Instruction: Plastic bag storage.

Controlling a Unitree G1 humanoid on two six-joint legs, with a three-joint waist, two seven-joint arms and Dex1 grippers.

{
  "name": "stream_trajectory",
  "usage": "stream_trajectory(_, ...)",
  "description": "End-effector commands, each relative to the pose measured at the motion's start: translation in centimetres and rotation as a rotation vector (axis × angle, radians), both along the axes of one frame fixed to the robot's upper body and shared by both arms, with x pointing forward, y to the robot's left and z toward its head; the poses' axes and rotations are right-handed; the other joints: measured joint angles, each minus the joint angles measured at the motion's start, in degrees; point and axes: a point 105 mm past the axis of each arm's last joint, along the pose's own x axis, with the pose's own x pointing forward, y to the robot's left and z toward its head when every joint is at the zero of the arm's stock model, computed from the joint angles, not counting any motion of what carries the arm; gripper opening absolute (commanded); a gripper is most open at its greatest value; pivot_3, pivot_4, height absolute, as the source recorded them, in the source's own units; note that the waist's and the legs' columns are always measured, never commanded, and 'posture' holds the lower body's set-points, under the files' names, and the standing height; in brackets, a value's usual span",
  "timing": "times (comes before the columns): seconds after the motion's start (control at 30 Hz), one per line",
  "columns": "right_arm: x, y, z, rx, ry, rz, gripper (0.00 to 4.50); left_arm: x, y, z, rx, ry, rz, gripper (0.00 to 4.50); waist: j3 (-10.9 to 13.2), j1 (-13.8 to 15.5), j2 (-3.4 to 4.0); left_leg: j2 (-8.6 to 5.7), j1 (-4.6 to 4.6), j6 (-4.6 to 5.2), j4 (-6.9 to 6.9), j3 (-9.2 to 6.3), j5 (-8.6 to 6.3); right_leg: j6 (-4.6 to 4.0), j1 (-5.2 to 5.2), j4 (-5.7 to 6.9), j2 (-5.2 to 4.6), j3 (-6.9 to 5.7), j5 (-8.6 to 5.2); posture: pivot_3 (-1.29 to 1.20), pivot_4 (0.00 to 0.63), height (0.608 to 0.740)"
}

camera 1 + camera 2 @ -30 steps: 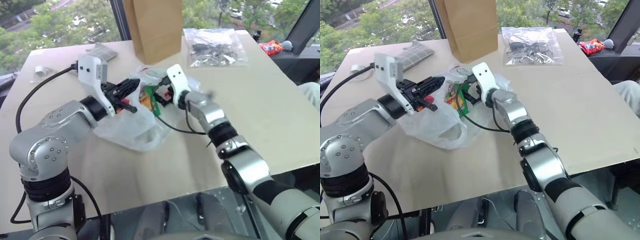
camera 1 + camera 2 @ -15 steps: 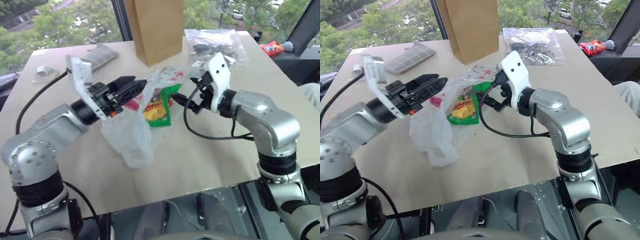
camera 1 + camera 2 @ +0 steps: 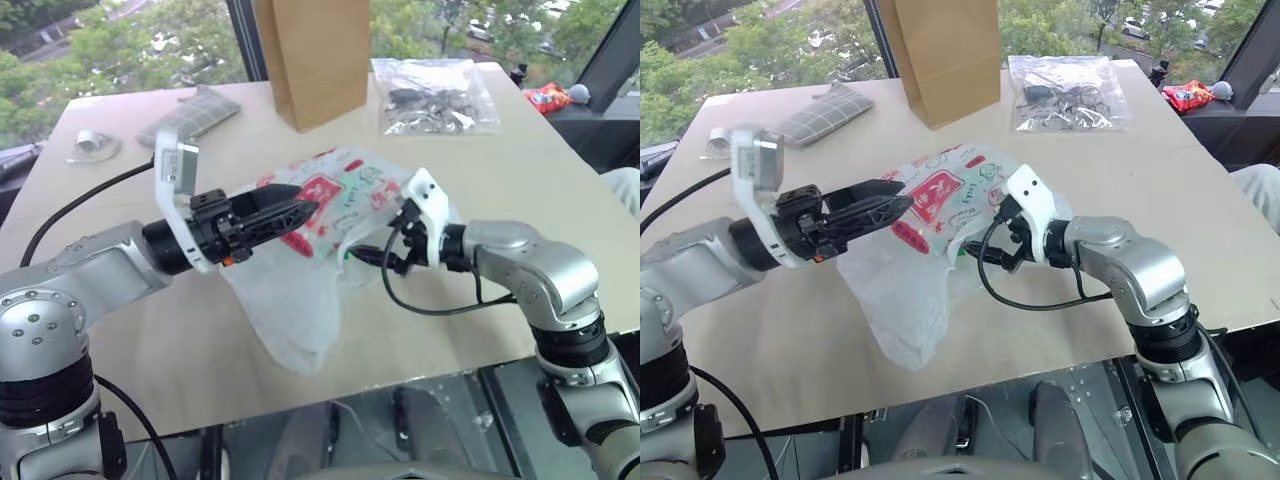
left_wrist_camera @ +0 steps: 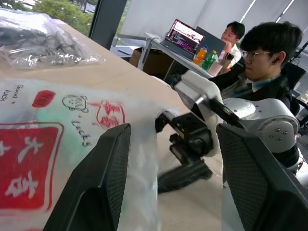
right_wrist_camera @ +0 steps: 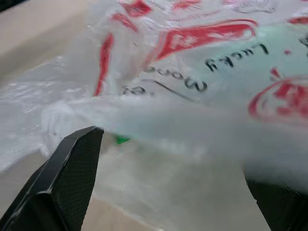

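We saw the plastic bag [image 3: 320, 230] lying crumpled in the middle of the table [image 3: 540, 200], between our two grippers. Our left gripper [image 3: 300, 208] pointed level across the bag's printed top, fingers spread apart, with nothing between them. Our right gripper [image 3: 985, 250] stood wide open at the bag's other edge, gripping nothing.

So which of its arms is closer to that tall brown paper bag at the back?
The left. Its end effector sits just in front of the tall brown paper bag, over the printed white plastic bag. The right end effector is lower, at the plastic bag's right edge, farther away.
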Motion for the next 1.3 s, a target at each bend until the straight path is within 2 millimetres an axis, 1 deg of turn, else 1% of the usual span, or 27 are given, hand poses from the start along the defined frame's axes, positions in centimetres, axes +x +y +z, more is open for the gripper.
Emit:
stream_trajectory(0.03,-1.6,0.4,0.8,0.078,-0.054,0.083,4.5,-0.6,0.0,0.3,0.022,-0.048,-0.024,2.92,0.0,0.0,0.0,0.0,0.0,0.0,0.0,0.01,0.0,0.0,-0.01,0.01,0.0,0.01,0.0,0.0,0.15,0.74)
stream_trajectory(0.1,-2.7,0.1,1.2,0.104,-0.054,0.123,4.5,-0.9,0.1,-0.2,0.045,-0.032,-0.047,2.92,0.0,0.0,0.01,0.0,-0.01,0.0,0.0,0.02,0.0,0.0,-0.01,0.01,0.0,0.02,0.0,0.0,0.15,0.74)
stream_trajectory(0.17,-3.3,-0.5,1.3,0.101,-0.062,0.112,4.5,-1.9,-0.1,-0.9,0.067,0.01,-0.105,2.92,0.0,-0.1,0.01,0.01,-0.01,0.01,0.0,0.05,0.0,0.01,-0.01,0.0,0.0,0.04,0.0,0.0,0.15,0.74)
stream_trajectory(0.27,-4.7,-1.9,0.7,0.048,-0.061,0.098,4.5,-3.5,-0.4,-2.2,0.103,0.08,-0.198,2.92,0.0,0.1,0.01,0.03,-0.02,0.02,-0.02,0.01,-0.01,0.01,-0.02,-0.02,0.02,0.0,-0.01,0.0,0.15,0.74)
stream_trajectory(0.37,-6.2,-3.6,0.3,0.013,-0.055,0.045,4.5,-5.2,0.0,-4.0,0.162,0.172,-0.277,2.92,0.0,0.3,0.01,0.03,-0.04,0.06,-0.01,0.01,-0.04,0.02,0.04,-0.12,0.0,-0.02,-0.02,0.0,0.15,0.74)
stream_trajectory(0.43,-7.0,-4.3,0.5,0.019,-0.052,0.019,4.5,-5.6,0.3,-4.9,0.187,0.203,-0.294,2.92,0.0,0.3,0.02,0.06,-0.04,0.09,-0.02,0.05,-0.05,0.01,0.03,-0.13,0.02,-0.01,-0.03,0.0,0.15,0.74)
stream_trajectory(0.5,-7.6,-5.2,0.7,0.019,-0.061,-0.049,4.5,-5.9,0.7,-6.1,0.221,0.236,-0.304,2.92,0.0,0.3,0.02,0.13,-0.02,0.22,-0.02,0.08,-0.13,0.02,0.03,-0.13,0.05,-0.01,-0.04,0.0,0.15,0.74)
stream_trajectory(0.57,-7.3,-7.0,0.6,-0.009,-0.072,-0.187,4.5,-6.5,1.0,-7.5,0.276,0.259,-0.325,2.92,0.0,0.4,0.02,0.21,0.02,0.29,-0.02,0.13,-0.17,-0.01,0.08,-0.17,0.1,-0.01,-0.06,0.0,0.15,0.74)
stream_trajectory(0.67,-7.2,-9.3,0.3,-0.043,-0.059,-0.329,4.5,-7.3,1.4,-8.9,0.309,0.302,-0.349,2.92,0.0,0.6,0.02,0.23,0.03,0.31,-0.01,0.2,-0.18,-0.17,0.12,-0.24,0.1,0.01,-0.16,0.0,0.15,0.74)
stream_trajectory(0.73,-7.1,-10.3,-0.2,-0.052,-0.04,-0.387,4.5,-8.1,1.7,-9.8,0.329,0.342,-0.369,2.92,0.0,0.6,0.01,0.28,0.04,0.32,0.0,0.23,-0.18,-0.17,0.17,-0.36,0.12,0.01,-0.16,0.0,0.15,0.74)
stream_trajectory(0.8,-6.4,-10.9,-0.4,-0.046,-0.028,-0.437,4.5,-8.6,2.0,-10.7,0.345,0.355,-0.366,2.92,0.0,0.6,0.02,0.3,0.06,0.33,0.0,0.24,-0.19,-0.17,0.18,-0.36,0.13,0.01,-0.16,0.0,0.15,0.74)
stream_trajectory(0.93,-3.7,-11.3,-0.7,-0.019,-0.022,-0.516,4.5,-8.7,1.4,-11.8,0.375,0.351,-0.348,2.92,0.0,0.6,0.03,0.37,0.09,0.33,0.02,0.3,-0.19,-0.16,0.21,-0.39,0.15,0.02,-0.16,0.0,0.15,0.74)
stream_trajectory(1.0,-2.5,-11.1,-0.8,-0.016,-0.022,-0.523,4.5,-7.9,1.1,-12.5,0.388,0.327,-0.299,2.92,0.0,0.9,0.07,0.37,0.11,0.34,0.03,0.32,-0.19,-0.07,0.24,-0.39,0.14,0.02,-0.21,0.0,0.15,0.74)
stream_trajectory(1.03,-1.8,-11.2,-0.7,-0.011,-0.026,-0.537,4.5,-7.7,0.8,-12.7,0.389,0.317,-0.286,2.92,0.0,1.0,0.06,0.37,0.16,0.34,0.03,0.35,-0.19,-0.1,0.27,-0.39,0.14,0.04,-0.2,0.0,0.15,0.74)
stream_trajectory(1.1,-1.0,-10.7,-0.5,0.007,-0.033,-0.537,4.5,-7.3,0.5,-12.8,0.382,0.294,-0.269,2.92,0.0,1.1,0.05,0.41,0.16,0.34,0.03,0.3,-0.19,-0.21,0.28,-0.4,0.2,0.01,-0.13,0.0,0.15,0.74)
stream_trajectory(1.17,-0.3,-10.5,-0.4,0.025,-0.032,-0.522,3.96,-6.6,-1.2,-13.4,0.363,0.264,-0.258,3.25,0.0,1.3,0.09,0.42,0.14,0.34,0.02,0.28,-0.19,-0.2,0.27,-0.4,0.21,0.0,-0.1,0.0,0.15,0.74)
stream_trajectory(1.2,-0.2,-10.4,-0.2,0.034,-0.036,-0.51,3.73,-6.1,-2.1,-13.6,0.338,0.252,-0.247,2.56,0.0,1.5,0.14,0.4,0.15,0.34,0.01,0.28,-0.19,-0.07,0.29,-0.41,0.2,0.0,-0.01,0.0,0.15,0.74)
stream_trajectory(1.23,-0.2,-10.3,0.2,0.058,-0.04,-0.499,3.23,-5.6,-2.8,-13.5,0.301,0.249,-0.237,2.41,0.0,1.6,0.14,0.33,0.15,0.37,0.01,0.25,-0.2,-0.06,0.34,-0.47,0.16,-0.01,0.0,0.0,0.15,0.74)
stream_trajectory(1.27,-0.3,-10.1,0.6,0.078,-0.043,-0.488,2.91,-5.3,-3.0,-13.3,0.276,0.238,-0.227,2.16,0.0,1.7,0.07,0.28,0.14,0.4,0.02,0.24,-0.22,-0.04,0.34,-0.45,0.11,-0.01,0.01,0.0,0.15,0.74)
stream_trajectory(1.3,-0.4,-9.8,0.9,0.091,-0.048,-0.476,2.35,-5.0,-3.2,-12.8,0.241,0.228,-0.219,1.57,0.0,1.6,0.06,0.28,0.09,0.41,0.05,0.2,-0.23,-0.03,0.33,-0.48,0.11,-0.01,0.03,0.0,0.15,0.74)
